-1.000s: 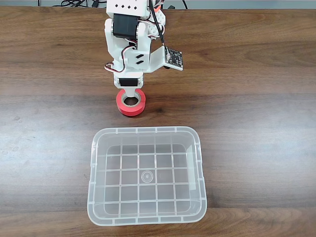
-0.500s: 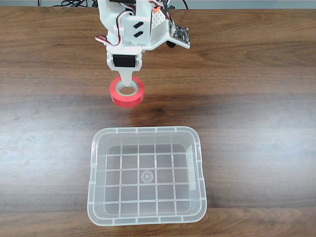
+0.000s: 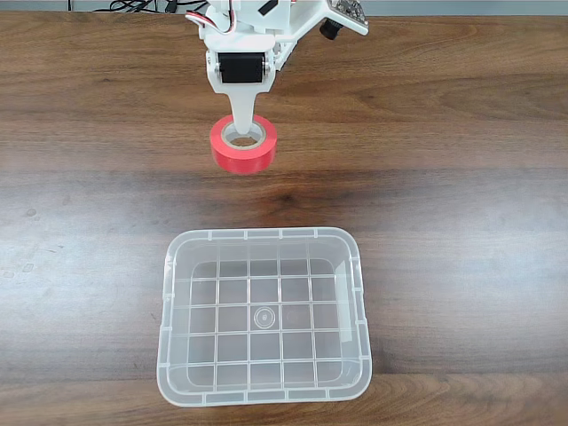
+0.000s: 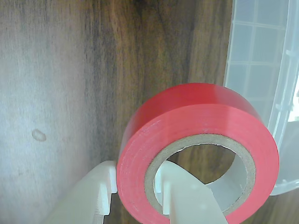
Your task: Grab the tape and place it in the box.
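The red tape (image 3: 243, 145) hangs above the wooden table, lifted clear of it, with my white gripper (image 3: 242, 131) shut on its wall, one finger through the core. The wrist view shows the tape (image 4: 196, 123) close up, its cardboard core ring facing the camera and a white finger (image 4: 180, 196) inside the hole, the other finger (image 4: 88, 196) outside on the left. The clear box (image 3: 264, 315) sits open nearer the front of the table in the fixed view, below the tape in the picture. Its rim (image 4: 280, 93) fills the right edge of the wrist view.
Dark wood tabletop (image 3: 461, 177) lies bare on both sides of the box. Cables (image 3: 133, 5) run along the far edge behind the arm's base.
The gripper has raised the tape off the table and carried it up and slightly right in the fixed view; the arm has pulled back toward its base.
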Motion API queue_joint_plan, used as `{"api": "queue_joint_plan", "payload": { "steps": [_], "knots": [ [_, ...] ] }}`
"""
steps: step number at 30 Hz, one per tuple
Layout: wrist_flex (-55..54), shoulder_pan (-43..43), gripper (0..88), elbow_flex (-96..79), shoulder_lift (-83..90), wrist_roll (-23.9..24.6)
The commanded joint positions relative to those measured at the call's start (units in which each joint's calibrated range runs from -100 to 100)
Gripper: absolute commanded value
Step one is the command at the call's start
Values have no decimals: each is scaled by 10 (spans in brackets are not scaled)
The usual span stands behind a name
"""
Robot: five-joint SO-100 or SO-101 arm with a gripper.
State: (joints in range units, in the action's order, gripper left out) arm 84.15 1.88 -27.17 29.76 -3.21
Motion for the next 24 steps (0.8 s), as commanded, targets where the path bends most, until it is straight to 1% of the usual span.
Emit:
{"api": "queue_joint_plan", "payload": {
  "steps": [1, 5, 9, 14, 24],
  "knots": [
    [3, -3, 25, 84, 27, -3],
    [4, -3, 25, 180, 5, 4],
    [4, -20, 25, 293, -72, 7],
    [-4, -25, 25, 450, -214, 19],
    [-25, -47, 25, 728, -504, 20]
  ]
}}
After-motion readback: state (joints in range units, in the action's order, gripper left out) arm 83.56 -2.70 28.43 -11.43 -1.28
